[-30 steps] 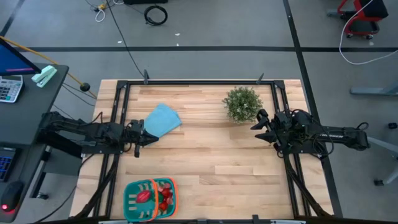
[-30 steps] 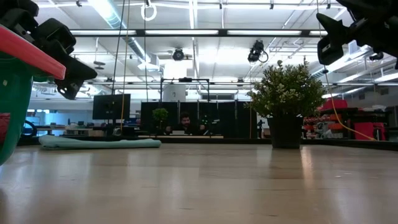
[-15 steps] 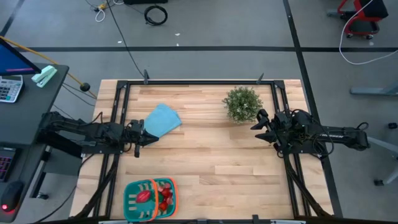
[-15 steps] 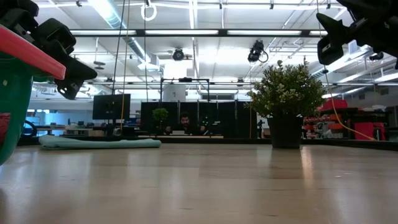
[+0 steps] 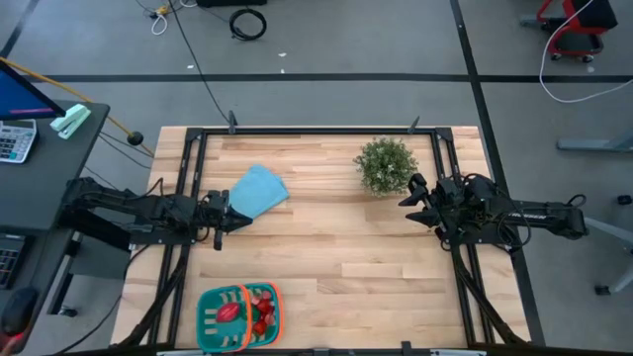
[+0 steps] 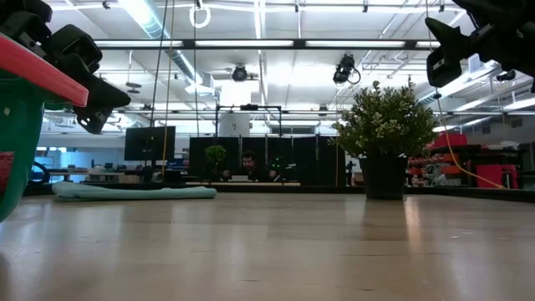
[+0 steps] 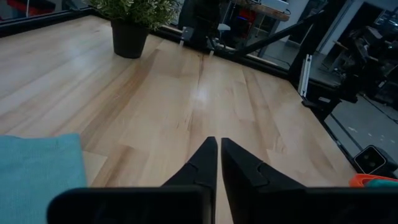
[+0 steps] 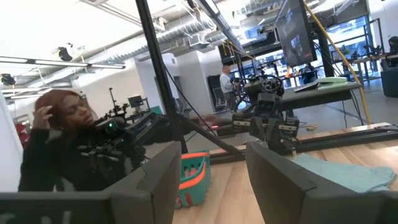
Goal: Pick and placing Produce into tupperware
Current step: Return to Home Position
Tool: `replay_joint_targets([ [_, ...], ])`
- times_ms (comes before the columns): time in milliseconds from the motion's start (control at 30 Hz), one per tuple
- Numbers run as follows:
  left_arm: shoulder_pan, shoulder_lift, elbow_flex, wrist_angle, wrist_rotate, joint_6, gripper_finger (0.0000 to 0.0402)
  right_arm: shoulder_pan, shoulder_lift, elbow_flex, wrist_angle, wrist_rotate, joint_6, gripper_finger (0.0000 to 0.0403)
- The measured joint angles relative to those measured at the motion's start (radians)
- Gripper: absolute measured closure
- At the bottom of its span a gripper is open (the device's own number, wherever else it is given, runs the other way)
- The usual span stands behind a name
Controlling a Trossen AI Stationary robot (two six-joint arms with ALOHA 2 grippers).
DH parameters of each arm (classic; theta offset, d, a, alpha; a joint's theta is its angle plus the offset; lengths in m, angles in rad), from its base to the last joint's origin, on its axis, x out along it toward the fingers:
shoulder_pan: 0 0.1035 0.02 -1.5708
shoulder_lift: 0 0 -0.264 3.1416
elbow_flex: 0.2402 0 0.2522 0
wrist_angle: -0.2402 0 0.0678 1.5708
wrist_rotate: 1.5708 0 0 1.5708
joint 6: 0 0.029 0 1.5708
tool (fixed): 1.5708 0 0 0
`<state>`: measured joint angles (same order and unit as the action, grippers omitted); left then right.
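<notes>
The teal tupperware (image 5: 237, 315) with its orange band stands at the table's near left edge. Red produce (image 5: 261, 311) lies inside it. The low view shows its wall (image 6: 18, 125) close at the left. My left gripper (image 5: 244, 220) hangs shut over the table's left side, beside the blue cloth (image 5: 258, 190), with nothing between its fingers (image 7: 217, 144). My right gripper (image 5: 406, 192) hovers open at the table's right side, next to the potted plant (image 5: 386, 164). It is tipped a little upward and empty (image 8: 211, 168).
The light blue cloth (image 7: 37, 177) lies flat at the far left of the table. The potted plant (image 6: 384, 134) stands at the far right. Bare wood (image 5: 336, 247) spans the middle. A person (image 8: 59, 143) shows beyond the table in the right wrist view.
</notes>
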<state>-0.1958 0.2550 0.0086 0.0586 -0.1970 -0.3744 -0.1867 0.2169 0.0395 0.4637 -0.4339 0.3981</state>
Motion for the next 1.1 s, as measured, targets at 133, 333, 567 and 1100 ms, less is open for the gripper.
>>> replay_joint_targets([
  [133, 0.0, 0.0, 0.0, 0.0, 0.0, 0.0, 0.0378, 0.0, 0.0, 0.0, 0.0, 0.0, 0.0, 0.0215],
  [333, 0.0, 0.0, 0.0, 0.0, 0.0, 0.0, 0.0369, 0.0, 0.0, 0.0, 0.0, 0.0, 0.0, 0.0215],
  [567, 0.0, 0.0, 0.0, 0.0, 0.0, 0.0, 0.0369, 0.0, 0.0, 0.0, 0.0, 0.0, 0.0, 0.0215],
  [1100, 0.0, 0.0, 0.0, 0.0, 0.0, 0.001, 0.0365, 0.0, 0.0, 0.0, 0.0, 0.0, 0.0, 0.0215],
])
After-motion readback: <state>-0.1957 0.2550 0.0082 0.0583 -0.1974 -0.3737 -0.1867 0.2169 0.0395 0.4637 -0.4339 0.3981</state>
